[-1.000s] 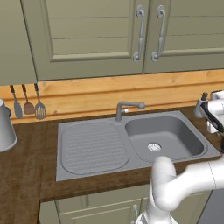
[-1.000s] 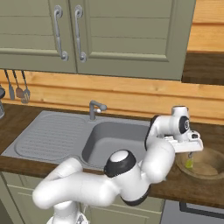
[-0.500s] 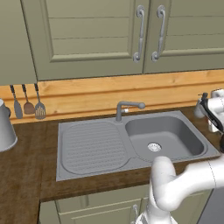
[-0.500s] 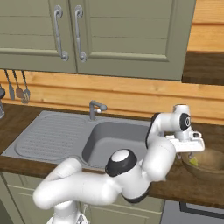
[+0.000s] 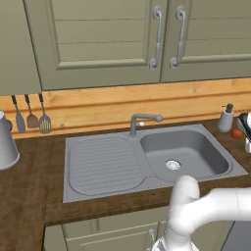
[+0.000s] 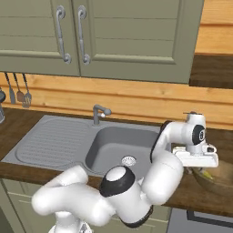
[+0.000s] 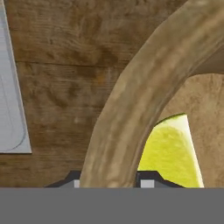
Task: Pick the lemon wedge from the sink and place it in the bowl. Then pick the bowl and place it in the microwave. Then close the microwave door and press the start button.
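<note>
Olive-green cabinet doors (image 5: 103, 41) hang above a wooden backsplash, and below them a dark wooden surface (image 5: 29, 196) runs the width of the kitchen. At the far left hang utensils (image 5: 30, 115) on the wall, then comes the sink (image 5: 147, 157) with its ribbed drainboard, curved faucet (image 5: 142, 121) and rounded basin, which holds no lemon now. Further right a soap dispenser (image 5: 226, 118) stands near the back edge of the surface.

On the right of the sink, in the right base view, the bowl (image 6: 217, 178) sits on the surface with the lemon wedge (image 7: 173, 155) already lying inside it, close against the near wall.

I judge the bowl to be stiff and fairly light, with a thick rounded rim that is smooth and could slip under a weak pinch; the rim wall is the natural place to grip, one finger inside and one outside. The wedge is loose and may slide if the bowl tips, so it should be carried level.

Over that bowl, the end effector (image 6: 199, 167) points straight down. In the hand view its two tips straddle the rim, jaws partly open at a narrow setting; whether they press the wood already I cannot tell.
</note>
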Motion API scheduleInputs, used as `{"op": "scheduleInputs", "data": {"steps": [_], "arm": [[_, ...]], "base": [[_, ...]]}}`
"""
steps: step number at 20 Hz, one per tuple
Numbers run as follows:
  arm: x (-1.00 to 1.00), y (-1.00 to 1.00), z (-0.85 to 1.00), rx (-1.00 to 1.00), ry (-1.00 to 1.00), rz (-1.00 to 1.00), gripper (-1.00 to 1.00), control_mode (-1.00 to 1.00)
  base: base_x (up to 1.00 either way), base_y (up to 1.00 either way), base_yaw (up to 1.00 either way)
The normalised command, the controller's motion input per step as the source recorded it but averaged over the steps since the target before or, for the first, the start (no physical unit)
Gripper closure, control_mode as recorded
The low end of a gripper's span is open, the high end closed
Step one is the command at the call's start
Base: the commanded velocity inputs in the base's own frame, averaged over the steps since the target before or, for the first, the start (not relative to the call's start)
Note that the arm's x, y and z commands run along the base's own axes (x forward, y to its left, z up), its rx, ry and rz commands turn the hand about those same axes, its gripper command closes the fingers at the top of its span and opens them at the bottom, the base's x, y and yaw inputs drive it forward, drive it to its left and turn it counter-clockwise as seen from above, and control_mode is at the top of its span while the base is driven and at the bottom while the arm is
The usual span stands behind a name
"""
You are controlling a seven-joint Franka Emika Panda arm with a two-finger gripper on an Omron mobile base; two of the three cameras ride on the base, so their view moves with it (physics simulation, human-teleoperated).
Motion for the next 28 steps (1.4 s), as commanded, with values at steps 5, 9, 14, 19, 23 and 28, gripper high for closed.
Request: {"op": "scheduleInputs", "data": {"steps": [5,9,14,19,23,28], "arm": [[-1.00,0.34,0.00,0.00,-0.25,0.02,1.00,-1.00],[-1.00,0.56,0.07,-0.03,-0.28,0.09,1.00,-1.00],[-0.81,0.74,0.26,-0.09,-0.29,0.21,1.00,-1.00],[-0.76,0.62,0.72,-0.16,-0.17,0.41,1.00,-1.00],[-0.68,0.68,0.68,-0.18,-0.07,0.50,1.00,-1.00],[-0.69,0.60,0.72,-0.15,0.00,0.48,1.00,-1.00]], "base": [[0.00,0.00,0.00],[0.00,0.00,0.00],[0.00,0.00,0.00],[0.00,0.00,0.00],[0.00,0.00,0.00],[0.00,0.00,0.00]]}}
